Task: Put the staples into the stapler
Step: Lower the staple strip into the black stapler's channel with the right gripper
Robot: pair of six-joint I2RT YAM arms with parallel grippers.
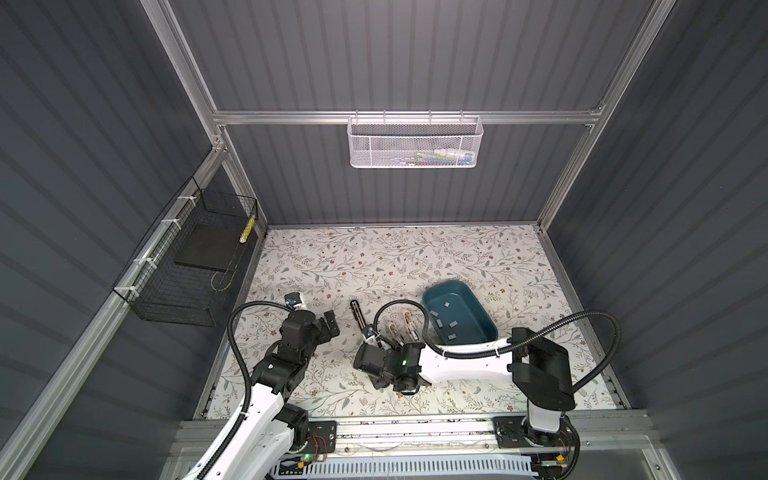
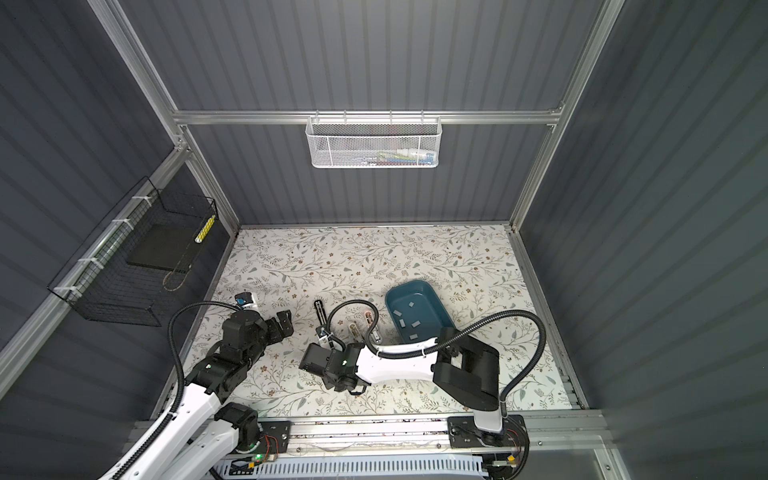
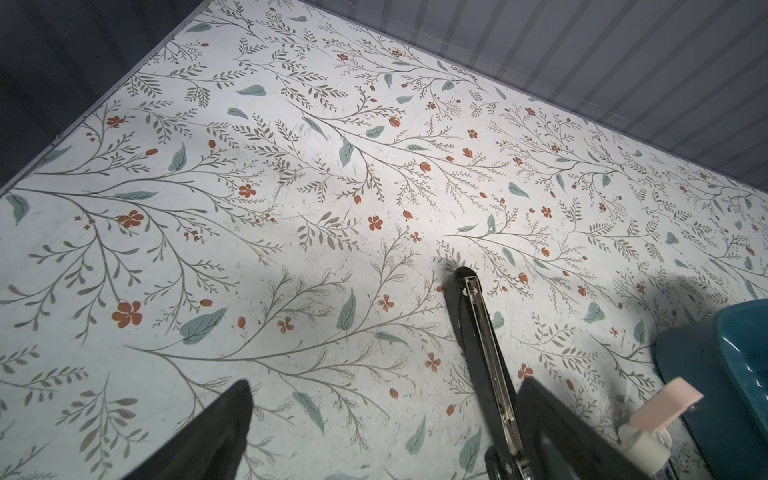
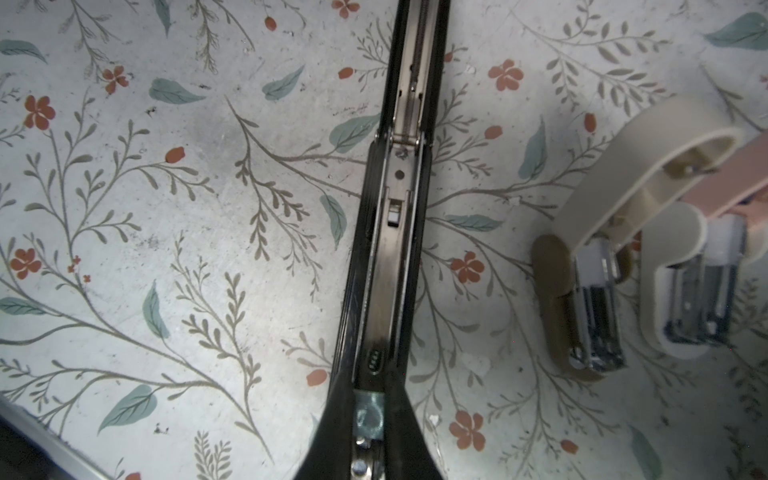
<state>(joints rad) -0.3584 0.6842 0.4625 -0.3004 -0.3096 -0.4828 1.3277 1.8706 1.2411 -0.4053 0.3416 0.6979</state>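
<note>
Right gripper (image 4: 370, 399) is pinching a strip (image 4: 368, 415) over the open stapler (image 4: 390, 257), left gripper (image 3: 386, 384) hanging spread; a skewed strip is risking jamming or dropping onto the worktop (image 1: 415, 257).

Robot lab cell: alu frame (image 1: 282, 117)

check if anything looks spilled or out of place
Nothing stands out. The staples lie at mixed angles but inside the teal tray. The black stapler, beige stapler and pink stapler lie hinged open. The right pincer grips a staple strip over the black one.
</note>
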